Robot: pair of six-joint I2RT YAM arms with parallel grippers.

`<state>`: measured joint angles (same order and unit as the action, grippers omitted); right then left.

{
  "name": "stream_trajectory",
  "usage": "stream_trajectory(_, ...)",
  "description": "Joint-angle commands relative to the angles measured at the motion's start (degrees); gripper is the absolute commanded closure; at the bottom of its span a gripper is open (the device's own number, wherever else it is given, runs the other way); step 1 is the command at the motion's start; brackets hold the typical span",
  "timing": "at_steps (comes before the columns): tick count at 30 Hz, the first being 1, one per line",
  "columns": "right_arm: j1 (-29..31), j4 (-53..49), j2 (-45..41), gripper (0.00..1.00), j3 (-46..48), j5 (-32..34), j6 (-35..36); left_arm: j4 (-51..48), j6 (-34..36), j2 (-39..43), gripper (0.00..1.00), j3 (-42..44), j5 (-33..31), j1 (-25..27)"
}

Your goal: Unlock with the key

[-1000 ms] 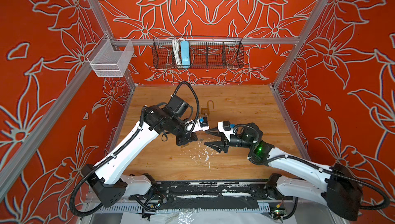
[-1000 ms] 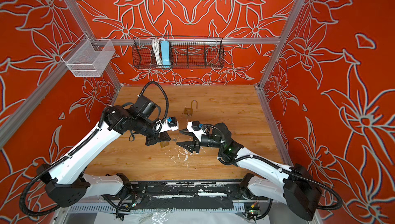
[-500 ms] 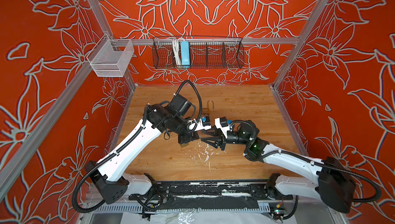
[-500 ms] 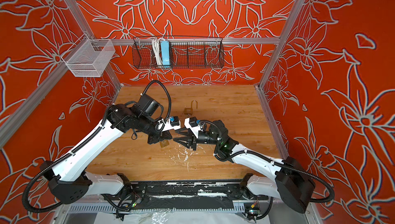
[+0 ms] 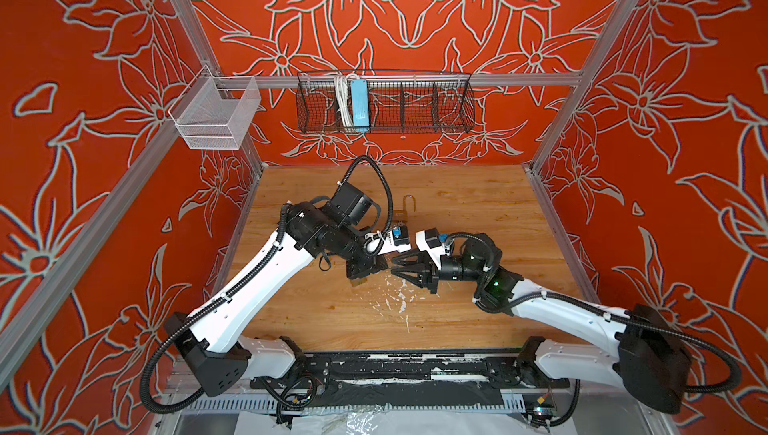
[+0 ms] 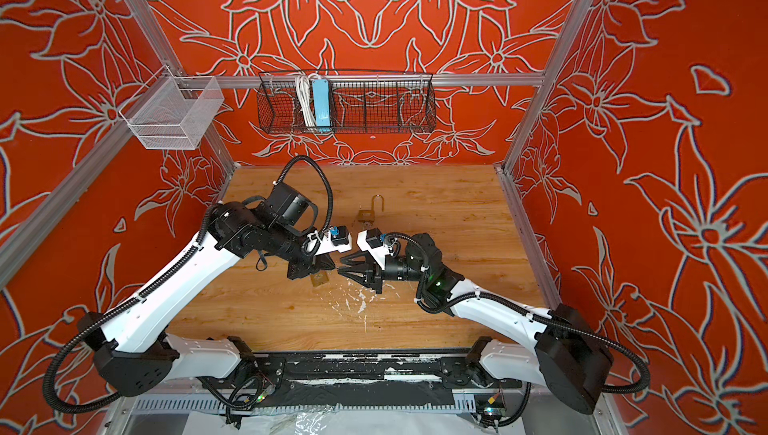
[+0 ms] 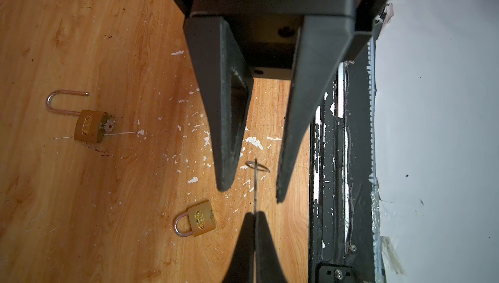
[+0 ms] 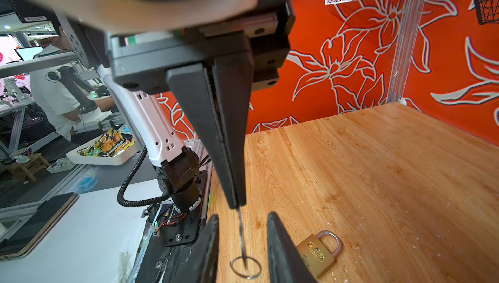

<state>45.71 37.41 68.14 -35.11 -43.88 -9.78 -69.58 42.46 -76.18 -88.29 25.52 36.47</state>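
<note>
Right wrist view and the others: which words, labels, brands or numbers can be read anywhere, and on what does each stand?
None can be read.
Closed padlock: embossed badge on its face, too small to read.
Open padlock: badge blurred, unreadable.
Snack packets in the background: lettering blurred, unreadable.
Key: seen edge-on, no marking shows.

The left arm (image 5: 266,275) and right arm (image 5: 561,312) meet tip to tip over the middle of the wooden table (image 5: 478,204), barring the way across. The left gripper (image 7: 255,215) pinches a key (image 7: 255,187) that stands between the parted fingers of the right gripper (image 8: 243,215), with slim room either side. A closed padlock (image 6: 319,280) lies just below, seemingly clear of both. An open padlock (image 5: 402,215) sits just behind. The boards beyond lie bare.
</note>
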Motion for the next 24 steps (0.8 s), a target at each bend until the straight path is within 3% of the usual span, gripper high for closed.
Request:
stream_trajectory(1,0.3,-1.0,-0.2,0.72,-0.7,-0.4,1.1,0.1,1.3,1.6,1.00,-0.4,0.1,0.4)
stream_trajectory(6,0.3,-1.3,-1.1,0.81,-0.1,0.4,1.2,0.2,1.2,2.0,1.00,0.0,0.3,0.4)
stream_trajectory(19,0.3,-4.3,-3.0,0.89,-0.9,2.0,2.8,-1.4,2.1,1.0,1.00,0.0,0.9,0.4)
stream_trajectory(24,0.3,-5.9,-2.8,1.00,-1.8,1.0,3.5,-1.7,2.3,1.0,1.00,0.0,1.0,0.4)
